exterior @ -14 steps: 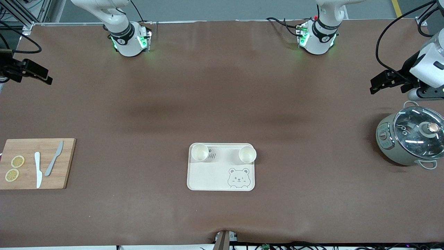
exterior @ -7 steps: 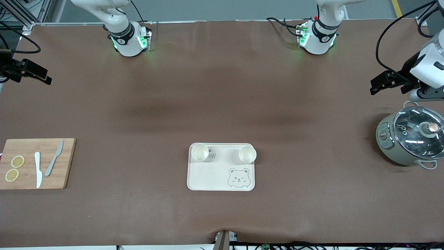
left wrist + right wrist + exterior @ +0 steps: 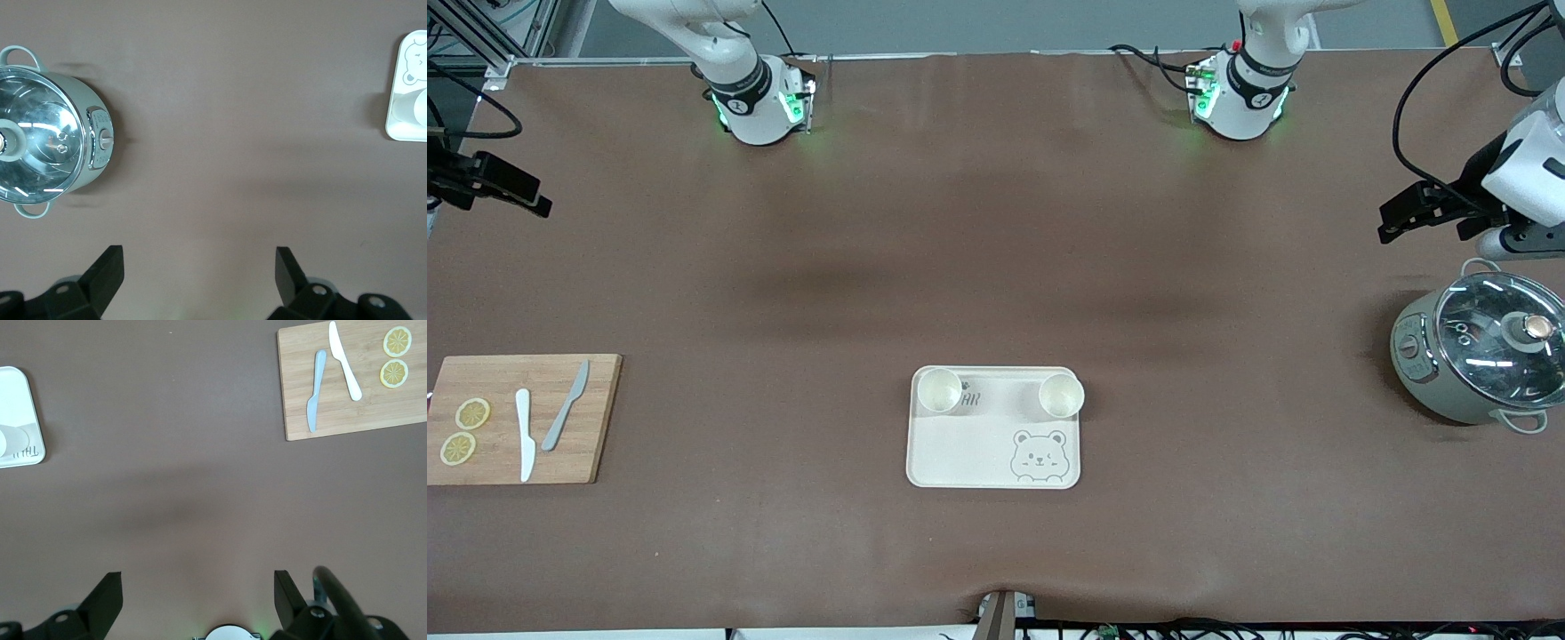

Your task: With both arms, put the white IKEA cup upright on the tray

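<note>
Both arms stayed nearly still; cream tray (image 3: 969,444) (bear-face drawing) holds two cups.

White jointed arms (image 3: 738,80) w/ black joint bands, green base lights, black cables, black grippers (image 3: 1405,213).

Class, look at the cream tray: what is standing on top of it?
Two white cups stand upright on the tray, along its edge farther from the front camera. One cup covers part of the grey lettering.

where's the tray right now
In the front view the tray lies mid-table, nearer the camera, between the cutting board and the pot.
</note>
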